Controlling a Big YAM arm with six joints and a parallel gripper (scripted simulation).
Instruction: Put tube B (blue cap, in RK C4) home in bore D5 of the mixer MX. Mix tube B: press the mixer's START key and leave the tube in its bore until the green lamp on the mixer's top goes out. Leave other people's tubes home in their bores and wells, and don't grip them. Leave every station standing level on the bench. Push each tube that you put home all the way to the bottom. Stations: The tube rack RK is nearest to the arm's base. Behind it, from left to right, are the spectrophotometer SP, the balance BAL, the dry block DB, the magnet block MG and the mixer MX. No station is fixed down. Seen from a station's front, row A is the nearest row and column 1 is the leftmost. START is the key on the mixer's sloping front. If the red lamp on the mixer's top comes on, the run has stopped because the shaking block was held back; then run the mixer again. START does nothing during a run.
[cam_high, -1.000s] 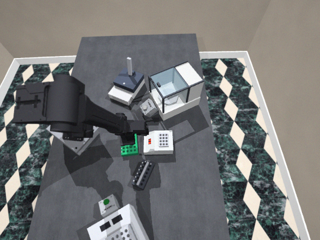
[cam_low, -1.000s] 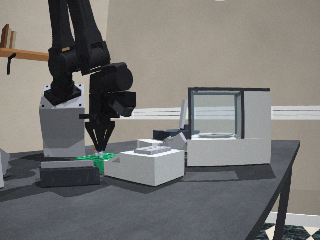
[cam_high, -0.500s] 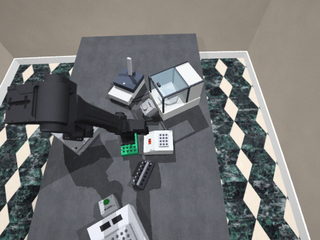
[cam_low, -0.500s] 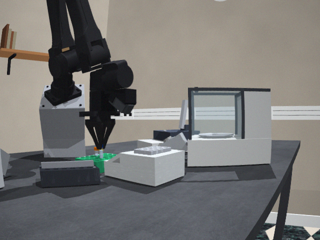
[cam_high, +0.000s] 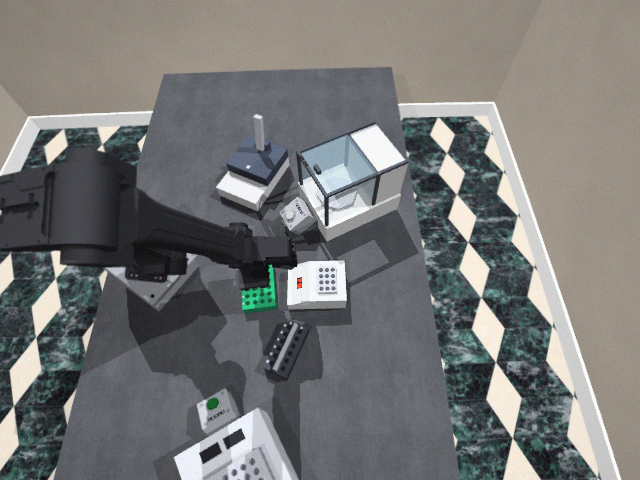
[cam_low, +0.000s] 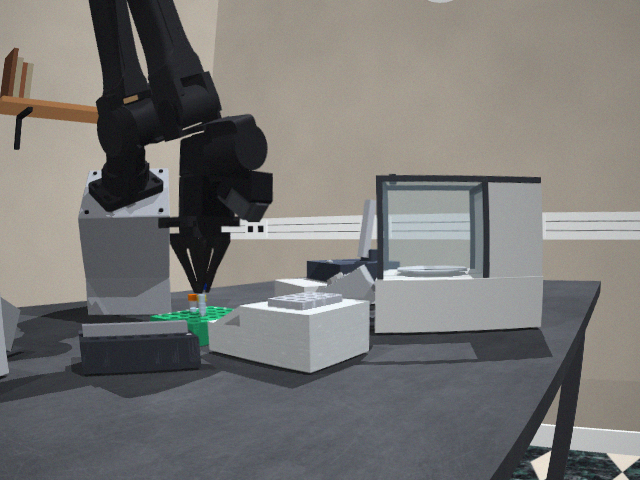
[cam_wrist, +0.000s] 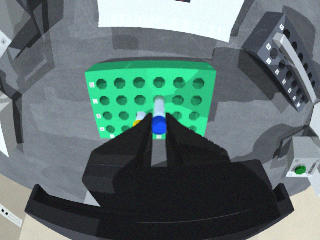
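Observation:
My gripper (cam_wrist: 158, 118) is shut on tube B (cam_wrist: 159, 117), gripping it at its blue cap. The tube hangs upright over the green rack RK (cam_wrist: 150, 100). In the side view the fingertips (cam_low: 201, 287) stand just above the rack (cam_low: 193, 317). The tube's (cam_low: 203, 302) lower end is about level with the rack's top, and I cannot tell whether it is clear of its well. An orange-capped tube (cam_low: 192, 301) stands in the rack close beside it, and it also shows in the wrist view (cam_wrist: 138, 120). The mixer MX (cam_high: 232, 457) is the white station with bores at the bench's near end, cut off by the frame edge.
The white dry block (cam_high: 316, 284) stands right beside the rack. The dark magnet block (cam_high: 285, 349) lies between the rack and the mixer. A small grey box with a green button (cam_high: 215, 406) sits next to the mixer. The glass balance (cam_high: 351, 178) and the spectrophotometer (cam_high: 254, 173) stand farther off.

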